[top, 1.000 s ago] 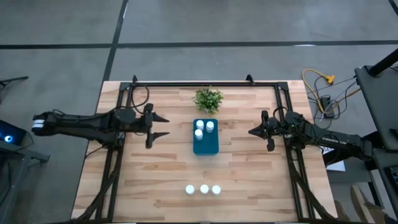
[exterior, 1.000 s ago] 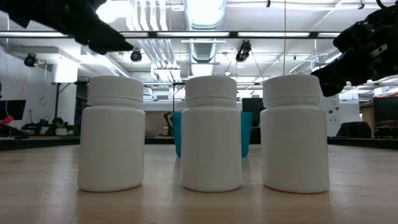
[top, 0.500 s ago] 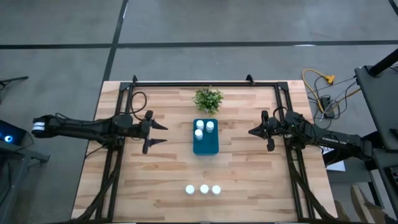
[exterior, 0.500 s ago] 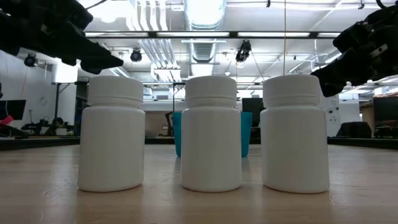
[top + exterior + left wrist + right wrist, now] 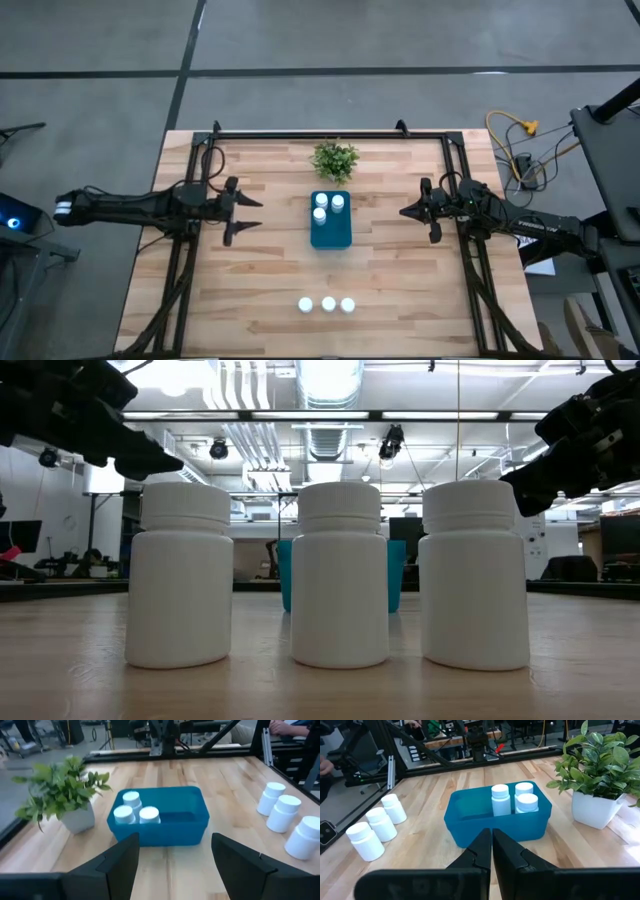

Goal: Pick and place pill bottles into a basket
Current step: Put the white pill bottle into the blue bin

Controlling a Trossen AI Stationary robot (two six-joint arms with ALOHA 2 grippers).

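The teal-blue basket (image 5: 330, 222) stands on the table's middle with three white pill bottles (image 5: 133, 811) upright in its far end. Three more pill bottles (image 5: 327, 304) stand in a row near the table's near edge, on their bases. My left gripper (image 5: 250, 213) hangs open left of the basket, above the table, with nothing between its fingers. My right gripper (image 5: 404, 212) is shut and empty, right of the basket, pointing at it.
A small green plant (image 5: 334, 158) in a white pot stands just beyond the basket's far end. Black frame rails (image 5: 330, 133) run along the table's far, left and right sides. Bare wood lies between the basket and the near row of bottles.
My left gripper has drawn back toward the table's left edge, away from the basket, and has sunk a little. It has stayed open. The right arm and all bottles have kept still.
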